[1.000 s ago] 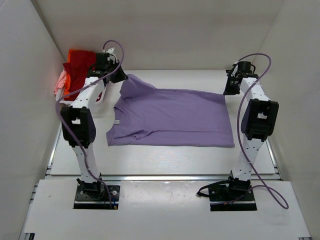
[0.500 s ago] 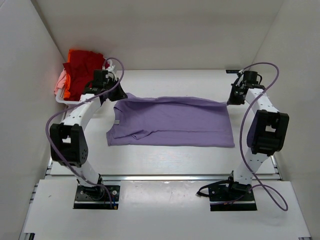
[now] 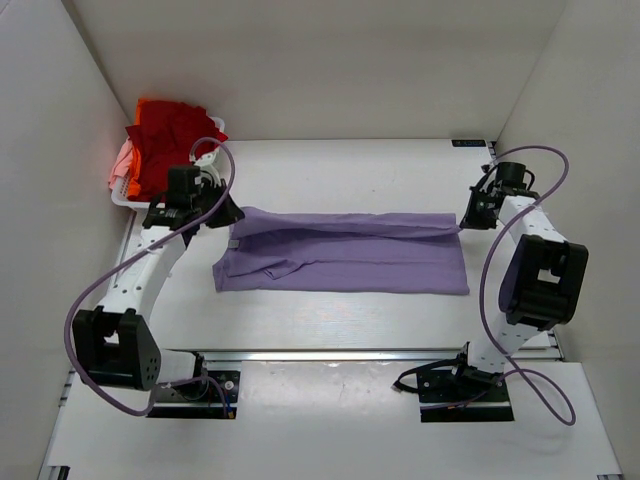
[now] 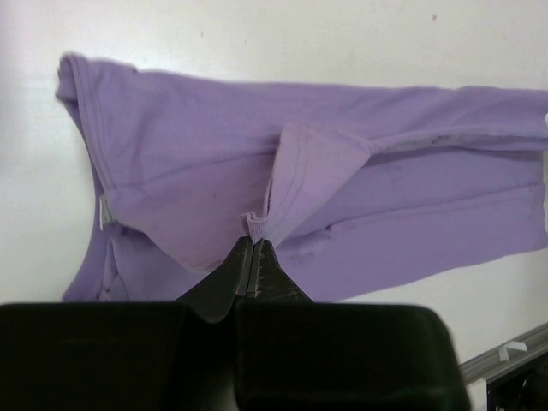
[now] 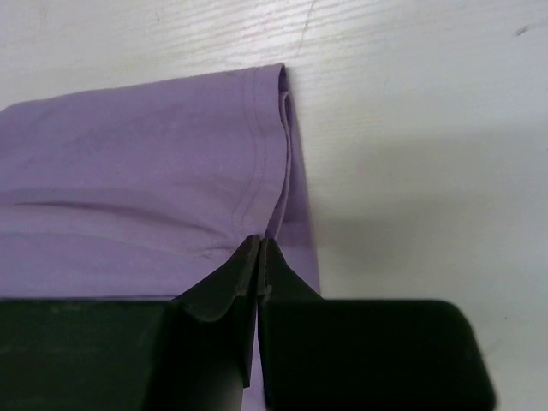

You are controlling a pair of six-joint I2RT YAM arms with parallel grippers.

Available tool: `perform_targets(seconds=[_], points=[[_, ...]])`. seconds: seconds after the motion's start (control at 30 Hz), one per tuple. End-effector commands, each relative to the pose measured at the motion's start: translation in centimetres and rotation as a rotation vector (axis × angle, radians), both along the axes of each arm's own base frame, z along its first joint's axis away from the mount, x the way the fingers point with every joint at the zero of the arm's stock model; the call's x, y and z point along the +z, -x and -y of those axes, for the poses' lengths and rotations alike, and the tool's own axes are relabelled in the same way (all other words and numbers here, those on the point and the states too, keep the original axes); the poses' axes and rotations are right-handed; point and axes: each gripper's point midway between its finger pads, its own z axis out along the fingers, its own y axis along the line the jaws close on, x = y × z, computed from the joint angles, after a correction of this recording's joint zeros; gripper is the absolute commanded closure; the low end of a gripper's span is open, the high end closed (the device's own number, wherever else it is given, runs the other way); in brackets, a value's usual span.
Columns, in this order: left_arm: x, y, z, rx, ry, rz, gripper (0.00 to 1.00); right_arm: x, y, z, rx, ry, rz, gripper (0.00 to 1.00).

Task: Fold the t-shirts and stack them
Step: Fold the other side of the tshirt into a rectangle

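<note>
Left arm: stretched forward along the left side of the bench (image 3: 350, 315), wrist turned in toward the middle. The left tool (image 4: 254, 248) is pressed together on a small fold of the lavender t-shirt (image 3: 345, 262), at the cloth's far left edge, and the fold stands up from the fingertips.

Right arm: upper link upright over its base, forearm reaching to the far right. The right tool (image 5: 259, 248) pinches the stitched hem at the shirt's far right corner.

Lavender t-shirt: spread across the middle of the bench, its far edge raised in a taut line between the two tools, the near portion flat.

Surroundings: a white basket (image 3: 128, 203) sits at the far left corner, near the left wrist, holding the red t-shirt (image 3: 165, 140), with orange cloth (image 3: 150, 103) and pale pink cloth (image 3: 119, 165) showing beside it.
</note>
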Motion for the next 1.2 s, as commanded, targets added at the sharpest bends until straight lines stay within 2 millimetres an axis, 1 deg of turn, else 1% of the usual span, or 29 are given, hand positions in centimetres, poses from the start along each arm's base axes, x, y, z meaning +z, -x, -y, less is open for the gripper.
perform_targets(seconds=[0.0,0.13,0.17,0.2,0.23,0.3,0.37,0.4,0.47,0.6,0.63,0.67,0.73,0.77,0.8,0.83,0.9,0.93,0.97,1.03,1.1,1.17], points=[[-0.8,1.9,-0.2,-0.009,-0.014,-0.018,1.00,1.8,-0.3,-0.1,0.021,0.028,0.074,1.00],[-1.5,3.5,0.1,-0.020,-0.004,-0.038,1.00,1.3,0.8,-0.3,0.017,0.023,0.068,1.00],[-1.5,3.6,-0.1,-0.014,-0.014,-0.033,1.00,1.2,1.2,-0.1,0.006,0.021,0.066,1.00],[-1.7,4.0,-0.2,-0.010,-0.010,-0.043,1.00,0.7,1.8,-0.4,0.009,0.017,0.050,1.00],[-1.8,4.1,-0.2,-0.009,-0.012,-0.044,1.00,0.7,1.7,-0.3,0.012,0.020,0.056,1.00],[-1.8,4.7,-0.3,-0.011,-0.012,-0.041,1.00,0.2,2.5,-0.4,0.006,0.016,0.039,1.00],[-2.3,5.2,-0.4,-0.010,-0.018,-0.048,1.00,0.2,2.9,-0.4,0.006,0.018,0.047,0.99],[-2.7,5.6,-0.4,-0.010,-0.017,-0.061,1.00,0.0,3.2,-0.4,0.008,0.022,0.044,1.00],[-3.0,5.9,-0.7,-0.001,-0.012,-0.067,1.00,-0.6,4.1,-0.1,-0.011,0.024,0.020,1.00],[-3.6,6.4,-0.6,-0.005,-0.016,-0.078,1.00,-0.8,5.1,0.3,-0.021,0.035,0.024,1.00],[-3.6,6.4,-0.8,0.004,-0.016,-0.076,1.00,-1.2,5.5,0.4,-0.032,0.026,0.011,1.00],[-3.5,6.5,-0.4,-0.008,-0.009,-0.074,1.00,-1.1,5.4,0.5,-0.026,0.033,0.017,1.00],[-3.7,6.6,-0.6,-0.006,-0.017,-0.078,1.00,-1.5,6.0,0.9,-0.048,0.029,-0.003,1.00],[-3.8,6.7,-0.5,-0.009,-0.016,-0.084,1.00,-1.3,6.0,1.3,-0.058,0.040,0.002,1.00],[-3.8,6.8,-0.4,-0.014,-0.016,-0.086,1.00,-1.9,6.4,1.2,-0.056,0.040,-0.013,1.00],[-3.9,6.9,-0.4,-0.018,-0.021,-0.080,1.00,-1.5,6.1,1.5,-0.063,0.039,-0.001,1.00],[-4.0,6.9,-0.8,-0.002,-0.022,-0.085,1.00,-1.6,6.1,1.7,-0.070,0.038,-0.003,1.00],[-4.5,7.3,-0.7,-0.011,-0.020,-0.099,1.00,-1.6,6.1,1.8,-0.070,0.039,-0.008,1.00],[-4.2,7.1,-0.7,-0.009,-0.022,-0.091,1.00,-1.7,6.0,1.8,-0.068,0.035,-0.010,1.00],[-4.6,7.4,-1.0,-0.006,-0.031,-0.098,1.00,-2.2,6.0,1.5,-0.063,0.025,-0.036,1.00],[-4.9,7.5,-1.0,-0.001,-0.034,-0.102,1.00,-2.1,5.8,1.3,-0.054,0.032,-0.036,0.99],[-5.2,7.2,-1.2,0.003,-0.040,-0.110,1.00,-2.1,6.1,1.2,-0.056,0.028,-0.048,1.00]])
